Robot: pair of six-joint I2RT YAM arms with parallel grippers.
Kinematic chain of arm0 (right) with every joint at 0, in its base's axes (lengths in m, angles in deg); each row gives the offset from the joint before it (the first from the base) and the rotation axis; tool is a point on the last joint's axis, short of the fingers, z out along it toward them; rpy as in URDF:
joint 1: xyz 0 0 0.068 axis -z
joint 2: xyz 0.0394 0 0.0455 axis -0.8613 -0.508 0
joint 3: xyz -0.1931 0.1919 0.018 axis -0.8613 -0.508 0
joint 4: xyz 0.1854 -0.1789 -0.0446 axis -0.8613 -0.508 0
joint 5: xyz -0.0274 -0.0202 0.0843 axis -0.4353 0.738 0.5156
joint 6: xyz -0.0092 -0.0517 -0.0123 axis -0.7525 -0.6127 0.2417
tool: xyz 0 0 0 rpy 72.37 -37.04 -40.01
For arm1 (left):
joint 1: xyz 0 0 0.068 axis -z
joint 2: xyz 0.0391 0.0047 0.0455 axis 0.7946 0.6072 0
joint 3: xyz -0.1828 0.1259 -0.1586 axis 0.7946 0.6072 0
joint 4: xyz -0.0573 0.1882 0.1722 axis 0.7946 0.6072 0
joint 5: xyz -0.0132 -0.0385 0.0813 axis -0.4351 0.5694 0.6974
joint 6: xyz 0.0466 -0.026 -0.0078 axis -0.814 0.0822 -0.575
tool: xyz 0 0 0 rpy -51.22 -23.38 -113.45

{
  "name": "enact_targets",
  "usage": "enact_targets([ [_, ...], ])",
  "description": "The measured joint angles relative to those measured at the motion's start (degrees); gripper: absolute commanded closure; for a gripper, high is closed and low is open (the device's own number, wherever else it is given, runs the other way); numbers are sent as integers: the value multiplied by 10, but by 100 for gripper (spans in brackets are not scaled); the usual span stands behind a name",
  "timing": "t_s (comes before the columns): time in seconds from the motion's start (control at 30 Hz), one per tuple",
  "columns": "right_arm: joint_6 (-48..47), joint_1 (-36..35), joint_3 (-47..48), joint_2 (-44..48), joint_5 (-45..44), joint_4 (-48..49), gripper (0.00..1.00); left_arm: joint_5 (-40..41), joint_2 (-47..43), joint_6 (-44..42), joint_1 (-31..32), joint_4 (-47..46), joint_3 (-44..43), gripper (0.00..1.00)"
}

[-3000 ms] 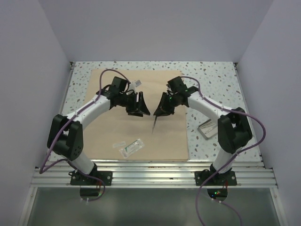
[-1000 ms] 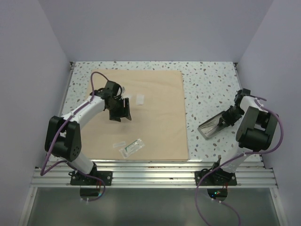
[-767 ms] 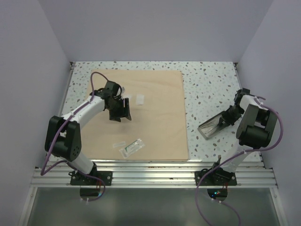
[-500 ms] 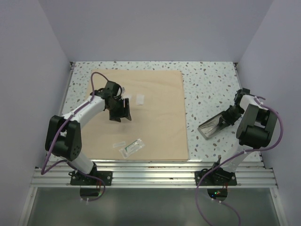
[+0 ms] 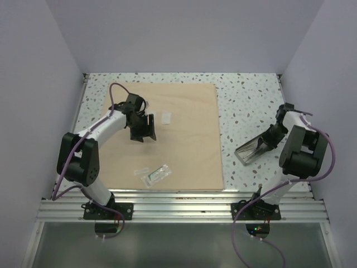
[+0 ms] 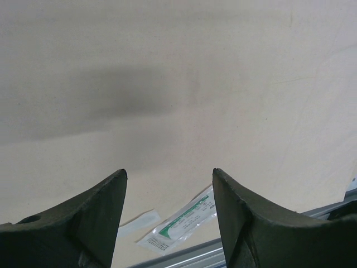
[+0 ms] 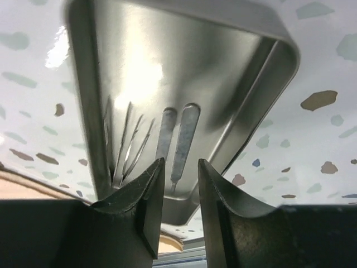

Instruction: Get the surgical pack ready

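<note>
As it lies flat as one big square sheet, the surgical pack (image 5: 184, 145) covers the left and middle of the speckled table (image 5: 245, 100). Left gripper (image 5: 144, 129) hangs over the pack's far-left part, fingers spread wide, nothing between them; bare cloth only beneath. Clear pouch (image 5: 156, 175) rests on the pack's near edge, well apart from those fingers. Small white tab (image 5: 165, 118) lies just right of them. Right gripper (image 5: 266, 139) is off the cloth, at the metal tray (image 5: 245, 153) on the right. Its fingers stand narrowly apart over a slim instrument (image 7: 185, 134) in the tray. Any grip: none.
</note>
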Motion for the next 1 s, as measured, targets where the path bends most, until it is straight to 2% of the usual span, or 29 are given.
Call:
enact_targets([
  [0.23, -16, -87, 74, 47, -11, -36, 61, 19, 28, -11, -7, -6, -73, 33],
  [0.47, -40, -171, 139, 78, 31, -49, 59, 15, 75, -35, -25, -20, -126, 38],
  [0.6, -52, -209, 139, 79, 54, -51, 58, 23, 133, -56, -26, -28, -197, 40],
  [0.8, -68, -234, 95, 81, 88, -45, 58, 110, 221, -71, -24, -27, -295, 49],
  [1.0, -71, -235, 43, 87, 117, -39, 57, 242, 285, -83, 14, 2, -365, 49],
])
